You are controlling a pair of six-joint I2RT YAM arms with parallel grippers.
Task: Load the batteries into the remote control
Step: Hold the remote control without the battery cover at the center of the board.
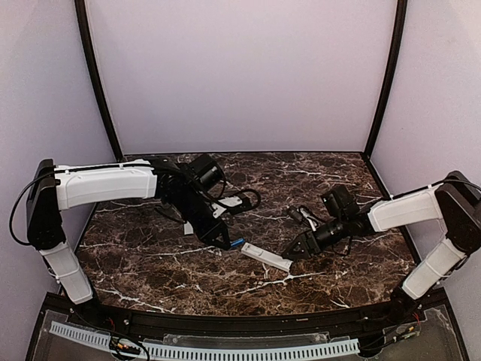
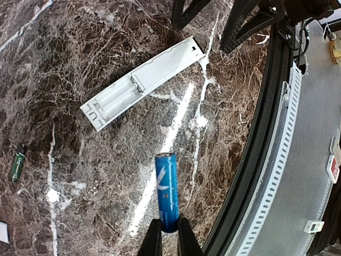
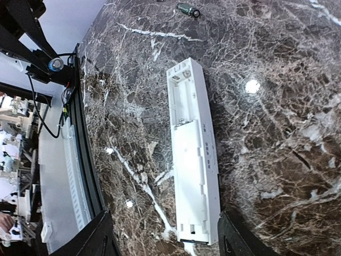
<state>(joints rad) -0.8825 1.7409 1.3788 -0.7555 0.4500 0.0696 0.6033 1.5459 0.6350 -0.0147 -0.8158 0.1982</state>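
Note:
The remote control (image 1: 265,258) is a slim white bar lying flat on the marble table, back side up. Its battery bay (image 2: 114,98) is uncovered and shows no cell inside. My left gripper (image 2: 169,224) is shut on the lower end of a blue battery (image 2: 167,189), which hangs above the marble just left of the remote's end (image 1: 236,244). My right gripper (image 3: 168,237) is open wide, and its dark fingers (image 3: 234,237) straddle the remote's (image 3: 192,154) other end without pinching it.
A small green cell (image 2: 17,166) lies loose on the marble farther back (image 3: 187,9). A flat white piece (image 2: 2,232) shows at the left wrist view's edge. The table's black front rail (image 2: 256,144) and a white slotted strip (image 2: 282,160) run close by.

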